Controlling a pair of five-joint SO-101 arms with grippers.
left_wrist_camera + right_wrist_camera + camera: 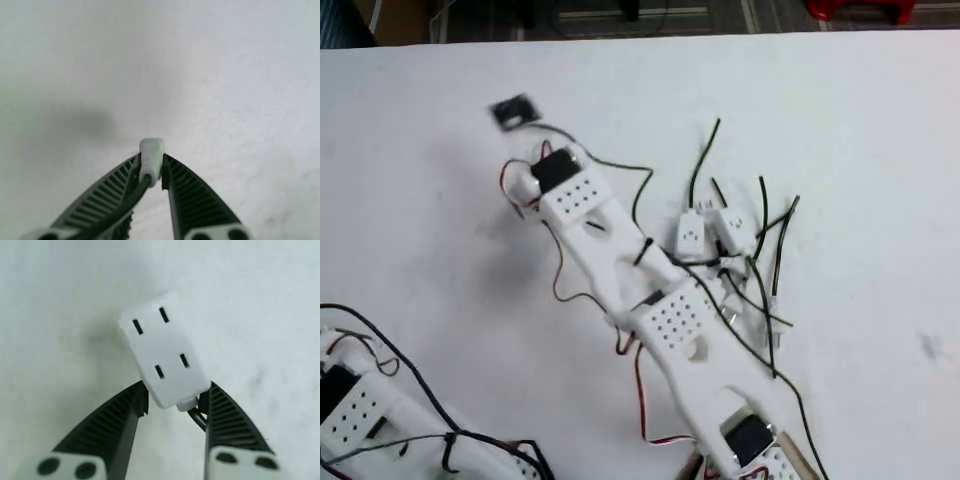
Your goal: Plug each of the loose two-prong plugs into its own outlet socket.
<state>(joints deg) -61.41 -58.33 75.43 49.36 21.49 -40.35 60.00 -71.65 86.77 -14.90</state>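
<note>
Reference: outlet block (pixel 690 235) on surface (pixel 880 150). Second block (pixel 730 228) just right of it; loose cords (pixel 782 240) behind and right; small flat item (pixel 513 110) well left, behind. Plug (pixel 151 150) in left gripper (pixel 151 162); third block (pixel 160 350) in right gripper (pixel 176 390).

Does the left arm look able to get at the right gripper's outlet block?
Probably yes: the outlet block has all slots uncovered, with the right gripper only at its cord end. Distance to the left gripper is unclear.

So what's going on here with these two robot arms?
The left pincer is shut on a small white plug, held over bare table. The right pincer grips one end of a white outlet block whose two pairs of slots are both empty. Other white pieces and dark cords lie loose on the table.
</note>
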